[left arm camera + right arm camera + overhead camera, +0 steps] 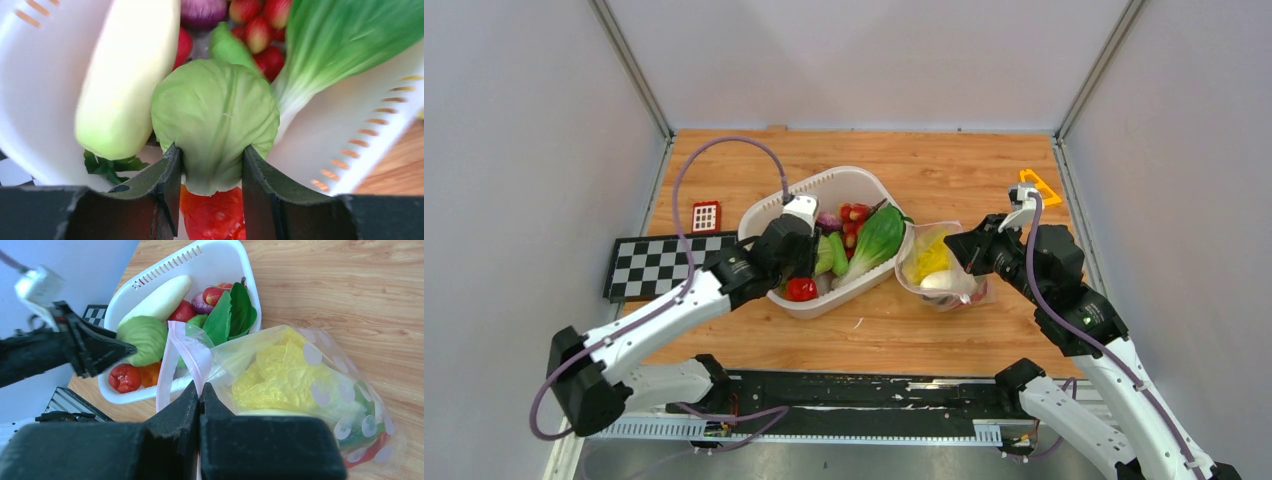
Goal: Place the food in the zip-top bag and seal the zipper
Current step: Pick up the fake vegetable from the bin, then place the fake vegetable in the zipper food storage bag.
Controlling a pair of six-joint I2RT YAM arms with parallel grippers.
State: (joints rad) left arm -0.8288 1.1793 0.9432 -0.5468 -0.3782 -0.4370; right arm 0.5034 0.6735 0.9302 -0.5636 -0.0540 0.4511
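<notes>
**A:** Starting at the left gripper, what sits between its fingers?

**B:** A green cabbage. Its narrow base fills the gap, and both fingers press against its sides, so the jaws are about half closed around it. Directly under the fingertips lies a red tomato.

**A:** And beside them?

**B:** A small dark green leaf lies just outside the left finger, with the long white radish slanting away above it and touching the cabbage's flank. Outside the right finger a bok choy fans outward. Beyond the cabbage, furthest from the fingertips, are small red pieces and a purple onion. All of it is inside the white tub.

**A:** Now the right gripper.

**B:** Its fingers are pressed fully together, pinching the rim of the zip-top bag. The zipper, a pale pink strip, loops up out of the pinch just past the fingertips, unsealed, with the mouth gaping toward the tub.

**A:** What is in the bag?

**B:** A yellow cabbage, just right of the fingertips. Green and red pieces sit at the bag's far corner, too blurred to name. The bag hangs from the right gripper, its rim well above the tub's wall.
</notes>
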